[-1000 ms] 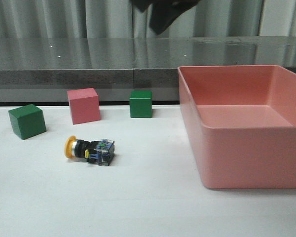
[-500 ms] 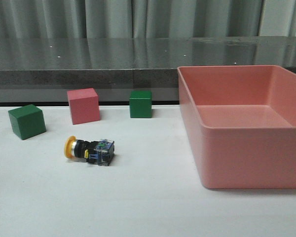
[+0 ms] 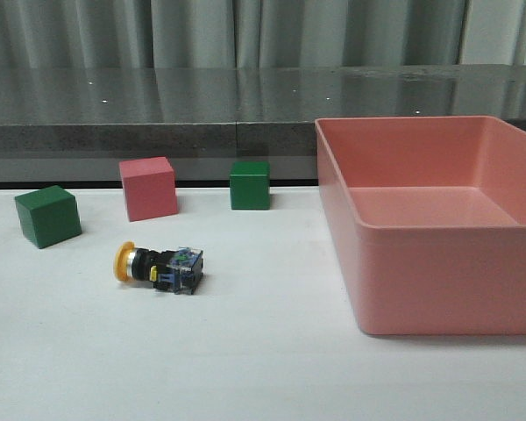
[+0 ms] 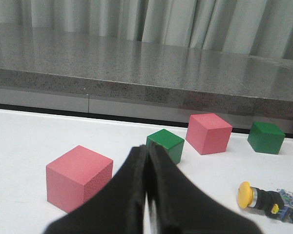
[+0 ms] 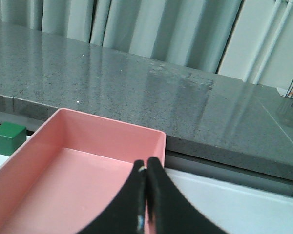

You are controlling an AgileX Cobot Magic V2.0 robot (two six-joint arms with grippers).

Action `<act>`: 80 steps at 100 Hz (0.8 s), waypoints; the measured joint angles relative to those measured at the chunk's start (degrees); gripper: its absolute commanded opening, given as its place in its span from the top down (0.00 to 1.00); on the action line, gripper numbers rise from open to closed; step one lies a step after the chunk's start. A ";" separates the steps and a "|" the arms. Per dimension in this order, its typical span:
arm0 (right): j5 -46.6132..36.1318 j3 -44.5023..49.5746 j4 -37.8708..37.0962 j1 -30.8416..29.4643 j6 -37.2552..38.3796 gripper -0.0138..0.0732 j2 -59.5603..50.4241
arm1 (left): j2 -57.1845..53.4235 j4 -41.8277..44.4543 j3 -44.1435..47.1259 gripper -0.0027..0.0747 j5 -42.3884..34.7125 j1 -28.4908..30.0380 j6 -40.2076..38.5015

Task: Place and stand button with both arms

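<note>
The button (image 3: 158,266) lies on its side on the white table, its yellow cap to the left and its clear base to the right. It also shows in the left wrist view (image 4: 268,200). Neither arm shows in the front view. My left gripper (image 4: 147,148) is shut and empty, above the table, apart from the button. My right gripper (image 5: 146,162) is shut and empty, over the pink bin (image 5: 63,185).
A large pink bin (image 3: 430,263) stands at the right. A green cube (image 3: 47,215), a pink cube (image 3: 148,188) and a second green cube (image 3: 250,184) stand behind the button. Another pink cube (image 4: 78,178) shows in the left wrist view. A grey ledge runs along the back.
A dark shape at the top of the front view earlier has left the frame. The button and cubes have not moved.
</note>
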 measured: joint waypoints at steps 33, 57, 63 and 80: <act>2.06 0.62 0.00 0.00 0.00 0.91 -0.81 | 0.00 -0.15 0.00 0.99 -3.95 0.00 0.00; 2.43 0.62 0.00 0.00 0.00 0.91 -0.81 | 0.00 -0.95 0.00 0.99 -11.57 0.00 0.00; 2.43 0.62 0.00 0.00 0.00 0.91 -0.81 | 0.00 -2.30 0.00 0.99 -13.50 0.00 0.00; 2.47 0.62 0.00 0.00 0.00 0.91 -0.81 | 0.00 -5.46 0.00 0.99 -18.98 0.00 0.00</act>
